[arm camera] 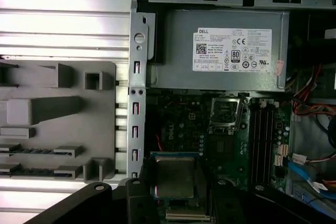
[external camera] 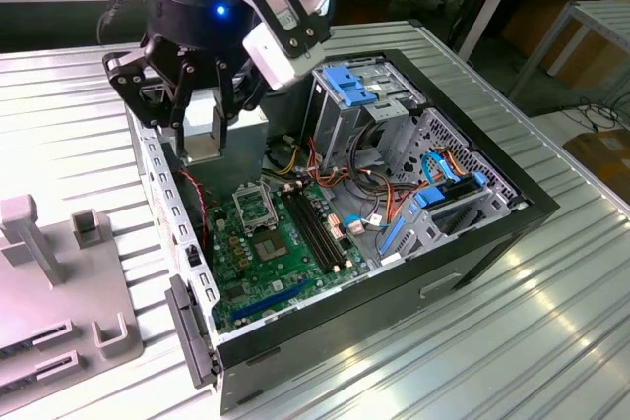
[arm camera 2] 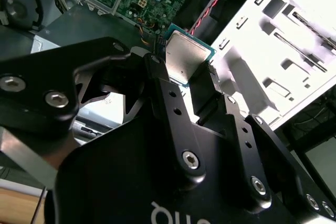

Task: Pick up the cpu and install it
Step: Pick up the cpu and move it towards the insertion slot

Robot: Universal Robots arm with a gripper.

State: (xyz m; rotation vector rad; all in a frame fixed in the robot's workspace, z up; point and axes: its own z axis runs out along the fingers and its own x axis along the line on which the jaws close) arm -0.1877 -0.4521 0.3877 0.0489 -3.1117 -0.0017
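Silver-grey cpu pinched in my hand.
I hold it over the open case, above the green motherboard.

The computer case lies open on the table. The motherboard lies flat in the bottom of it. The socket sits on the board. The memory slots lie just beside it, toward the exterior view's right. The power box sits in the case at the socket's end of the board. A holder block lies on the table, at the exterior view's left of the case. The gripper hangs over the inside of the case on that side. The cpu is between its fingers, above the board and apart from the socket.
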